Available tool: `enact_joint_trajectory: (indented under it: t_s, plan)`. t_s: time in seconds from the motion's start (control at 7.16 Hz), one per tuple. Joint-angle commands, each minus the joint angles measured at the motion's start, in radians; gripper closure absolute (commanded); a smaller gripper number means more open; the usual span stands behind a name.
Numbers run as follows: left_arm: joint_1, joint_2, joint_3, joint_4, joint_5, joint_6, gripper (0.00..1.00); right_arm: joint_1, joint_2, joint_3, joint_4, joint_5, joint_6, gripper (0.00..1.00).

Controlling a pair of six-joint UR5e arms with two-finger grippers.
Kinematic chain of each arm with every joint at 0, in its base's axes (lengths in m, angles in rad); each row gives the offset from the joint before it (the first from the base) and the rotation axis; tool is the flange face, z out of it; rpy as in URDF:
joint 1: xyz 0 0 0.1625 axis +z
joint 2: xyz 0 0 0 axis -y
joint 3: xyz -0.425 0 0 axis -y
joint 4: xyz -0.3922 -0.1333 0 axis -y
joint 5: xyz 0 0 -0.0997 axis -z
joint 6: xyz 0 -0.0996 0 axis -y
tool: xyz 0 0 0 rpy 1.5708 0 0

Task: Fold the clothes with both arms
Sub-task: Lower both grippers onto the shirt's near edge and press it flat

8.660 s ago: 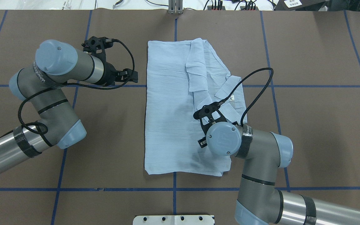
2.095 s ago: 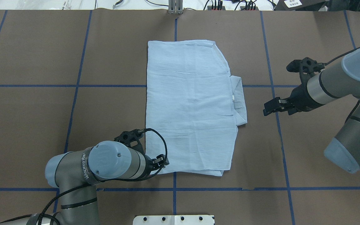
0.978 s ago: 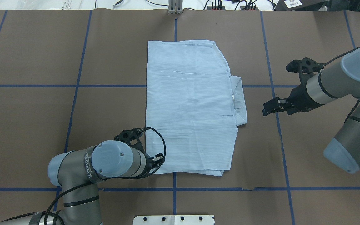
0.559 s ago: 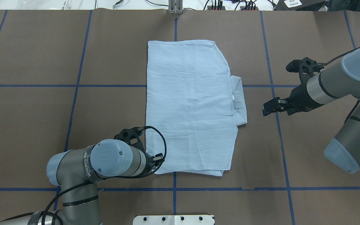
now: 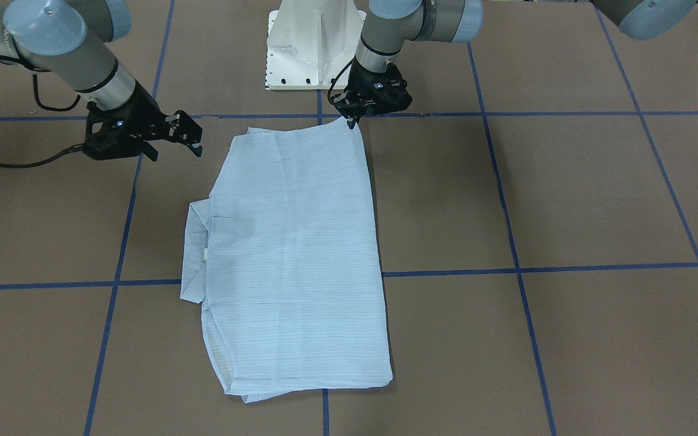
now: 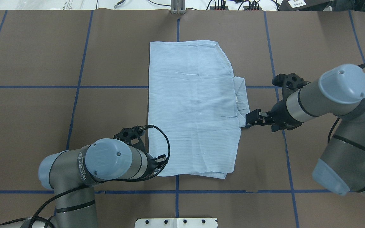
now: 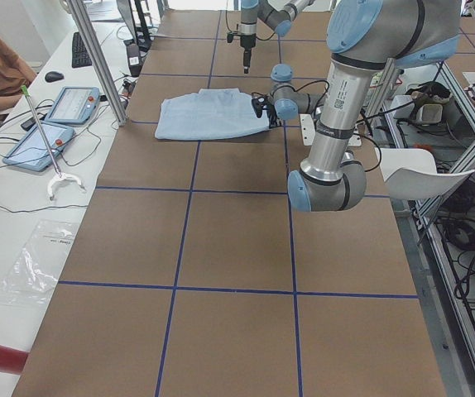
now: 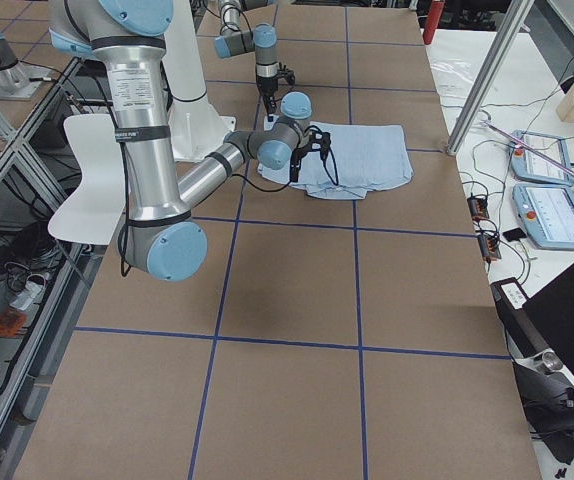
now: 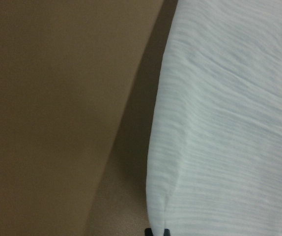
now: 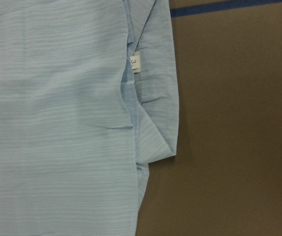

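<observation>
The pale blue shirt [image 6: 192, 107] lies folded into a rectangle mid-table, and also shows in the front view [image 5: 294, 254]. Its collar [image 6: 242, 98] sticks out on the right side, seen close in the right wrist view [image 10: 153, 98]. My left gripper [image 6: 163, 161] is shut on the shirt's near-left corner, which peaks up toward it in the front view [image 5: 351, 120]. The left wrist view shows the raised fabric edge [image 9: 229, 123]. My right gripper [image 6: 247, 120] is open and empty, just beside the collar's near corner.
The brown table cover carries a grid of blue tape lines [image 6: 78, 87]. The white pedestal base [image 5: 315, 42] stands at the robot's edge of the table. Tablets [image 7: 72, 103] and cables lie along the far side.
My right arm has swung left, bringing its open gripper from well off the shirt to the collar's near corner. My left arm has moved to the shirt's near-left corner and shut its gripper on it.
</observation>
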Motion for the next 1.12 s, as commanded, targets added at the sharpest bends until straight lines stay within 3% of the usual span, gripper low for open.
enact_joint_trajectory:
  t_s: [0.0, 0.28, 0.42, 0.7, 0.98]
  plan:
    - [0.0, 0.0, 0.005, 0.0, 0.0, 0.003, 1.0, -0.173, 0.037, 0.003, -0.041, -0.18, 0.278, 0.0]
    - [0.0, 0.0, 0.005, 0.0, 0.0, 0.003, 1.0, -0.26, 0.167, 0.0, -0.269, -0.228, 0.499, 0.0]
    - [0.002, 0.0, 0.005, -0.002, 0.0, 0.003, 1.0, -0.293, 0.195, -0.002, -0.325, -0.236, 0.537, 0.0]
    - [0.002, -0.002, 0.004, -0.002, 0.002, 0.004, 1.0, -0.366, 0.203, -0.019, -0.322, -0.325, 0.578, 0.0]
    - [0.002, -0.003, 0.004, -0.002, 0.003, 0.004, 1.0, -0.367, 0.209, -0.04, -0.319, -0.328, 0.579, 0.0]
